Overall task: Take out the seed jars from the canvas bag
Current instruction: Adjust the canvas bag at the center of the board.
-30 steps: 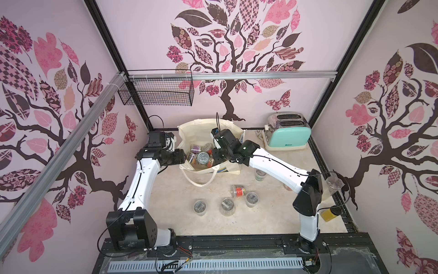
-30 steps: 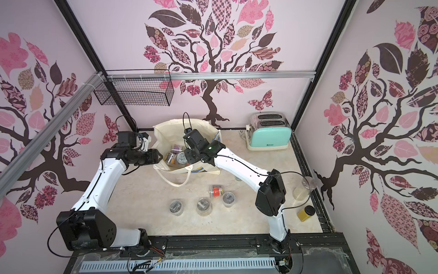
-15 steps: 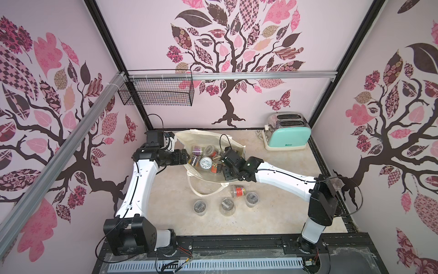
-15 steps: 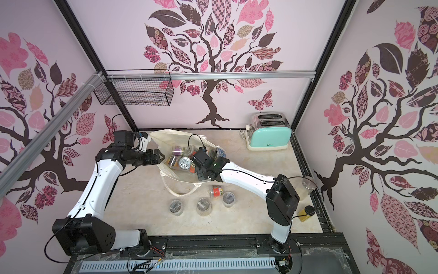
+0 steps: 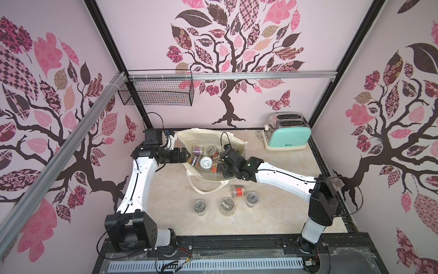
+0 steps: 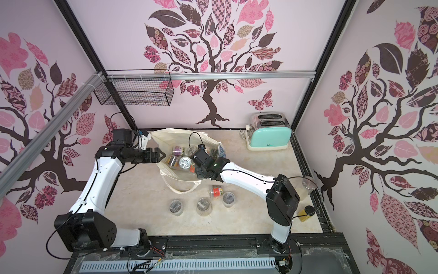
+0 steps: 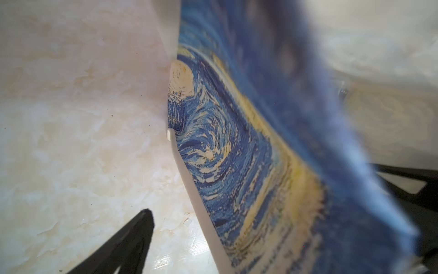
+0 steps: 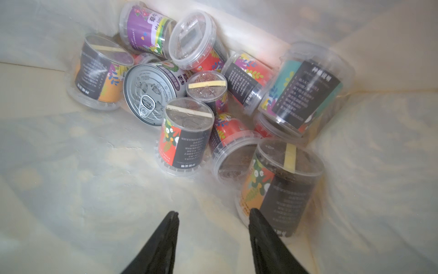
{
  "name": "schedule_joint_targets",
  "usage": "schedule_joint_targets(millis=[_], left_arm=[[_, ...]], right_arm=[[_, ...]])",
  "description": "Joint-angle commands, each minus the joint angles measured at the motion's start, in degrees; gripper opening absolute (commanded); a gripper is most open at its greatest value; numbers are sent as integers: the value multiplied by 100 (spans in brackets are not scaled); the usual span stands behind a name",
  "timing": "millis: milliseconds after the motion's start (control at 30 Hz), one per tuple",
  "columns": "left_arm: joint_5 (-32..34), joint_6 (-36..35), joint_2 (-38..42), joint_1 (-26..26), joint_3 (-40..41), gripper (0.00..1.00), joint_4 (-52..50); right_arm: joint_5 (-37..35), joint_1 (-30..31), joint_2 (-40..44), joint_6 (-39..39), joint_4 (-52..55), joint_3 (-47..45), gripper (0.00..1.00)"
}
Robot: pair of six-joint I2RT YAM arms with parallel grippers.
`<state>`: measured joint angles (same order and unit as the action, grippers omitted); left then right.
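Roughly a dozen seed jars [image 8: 187,132] lie heaped with one metal pull-tab can [image 8: 147,95] at the bottom of the canvas bag [image 8: 83,194], most of them tipped on their sides. An orange-labelled jar [image 8: 279,185] is the nearest to the right gripper [image 8: 213,212], which reaches into the bag's mouth. Its black fingers [image 8: 166,237] stand apart with only bare canvas between them. That jar sits just beside one finger, outside the gap; whether they touch cannot be told. The left gripper [image 5: 186,154] is at the bag's rim on the opposite side, fingers spread wide, with the blue-and-yellow printed wall running loose between them. Four more seed jars rest on the table [image 5: 170,213] just in front of the bag: a red-labelled one [image 5: 239,191] on its side and three upright.
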<state>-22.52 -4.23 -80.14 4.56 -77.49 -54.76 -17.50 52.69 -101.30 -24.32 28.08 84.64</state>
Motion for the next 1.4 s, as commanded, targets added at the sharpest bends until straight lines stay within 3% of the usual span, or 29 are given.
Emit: schedule_joint_targets(millis=[0,200,533,700,933,1100,1367], left_arm=[[-319,-457,77,-43,75,82,-49],[-16,-921,356,-379,381,79,-281],[-373,-879,496,-531,801,80,-338],[-458,-861,490,-553,848,80,-350],[-826,-946,504,-628,918,80,-499],[-864,-1252,572,-651,945,79,-716],[-808,-1923,718,-649,572,85,-1445]], right_arm=[[36,-16,13,302,-230,283,53],[146,42,-445,401,-231,995,55],[-313,405,-1476,425,-105,2477,62],[-258,451,-1910,-256,460,3311,63],[-858,471,-2245,-775,82,3076,66],[-773,412,-2489,-750,-61,3082,71],[-596,201,-2309,-801,-456,2143,71]])
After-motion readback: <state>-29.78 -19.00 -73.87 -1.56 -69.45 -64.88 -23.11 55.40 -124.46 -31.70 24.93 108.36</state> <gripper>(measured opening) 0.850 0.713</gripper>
